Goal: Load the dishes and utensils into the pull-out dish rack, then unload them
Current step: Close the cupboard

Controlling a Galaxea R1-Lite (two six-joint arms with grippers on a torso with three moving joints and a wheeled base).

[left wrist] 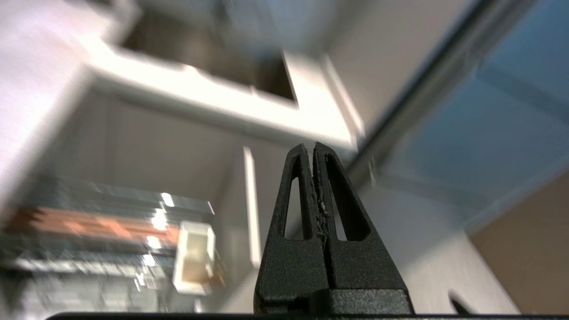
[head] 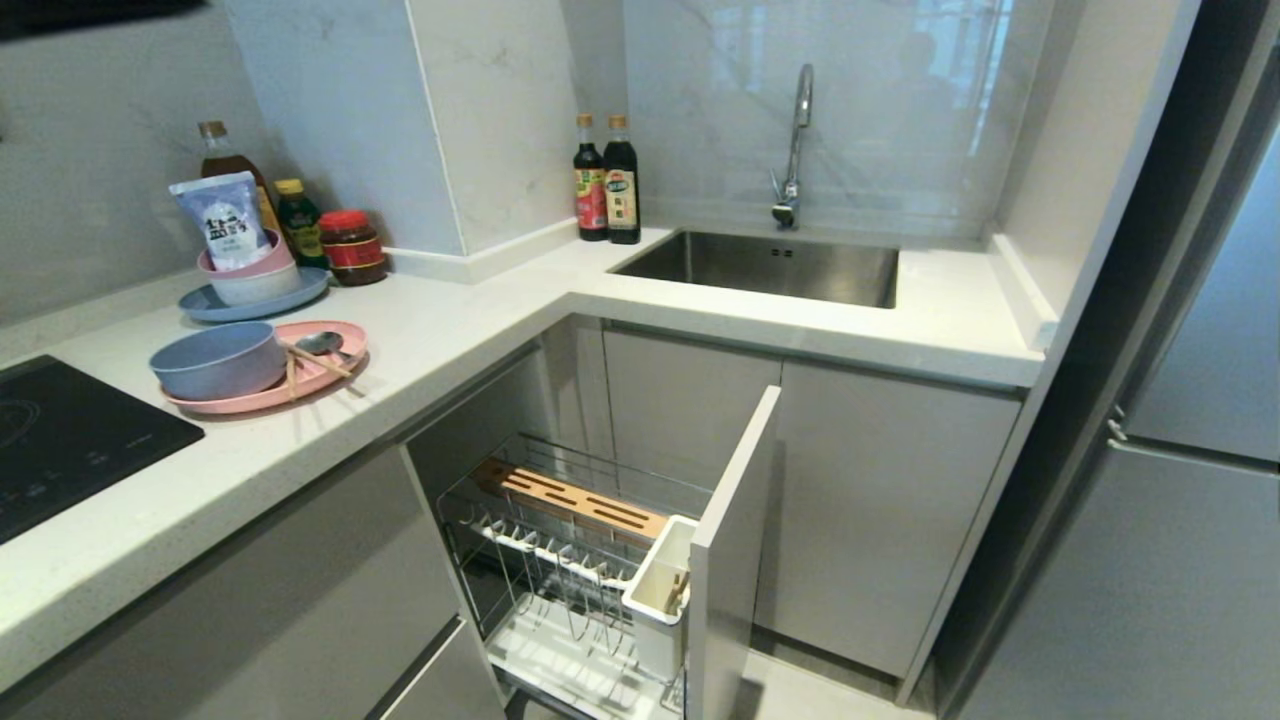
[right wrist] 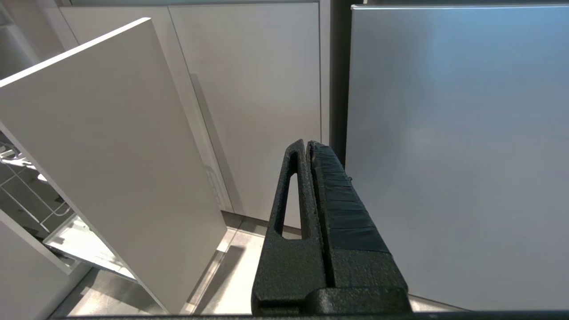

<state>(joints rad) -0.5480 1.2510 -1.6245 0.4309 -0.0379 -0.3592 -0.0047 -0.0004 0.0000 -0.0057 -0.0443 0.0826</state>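
So we're right at the start of loading here: the pull-out dish rack (head: 590,560) is already slid out under the counter (head: 480,330), and nothing from the pile has gone in yet. The pink plate (head: 270,385) sits on the counter beside the black cooktop (head: 60,440), with the blue bowl (head: 218,360) on it plus the spoon (head: 322,343) and the chopsticks (head: 315,362) lying across its right side. My read is the first pickup hasn't happened, so the next move needs a gripper to open up, get above that plate and take one piece off the stack, probably the chopsticks or spoon since they're loose on top. The head view shows the whole kitchen corner, sink (head: 765,268) included, but only the tip of the left gripper at the top left edge. The wrist cams fill that in: the left gripper (left wrist: 314,149) has its fingers pressed together with nothing between them, hanging in the air with the rack's wooden strip (left wrist: 89,224) and white utensil box (left wrist: 193,258) blurry below it. The right gripper (right wrist: 307,146) is also closed and empty, parked low by the rack's pale front panel (right wrist: 111,146) and the grey fridge door (right wrist: 458,146).
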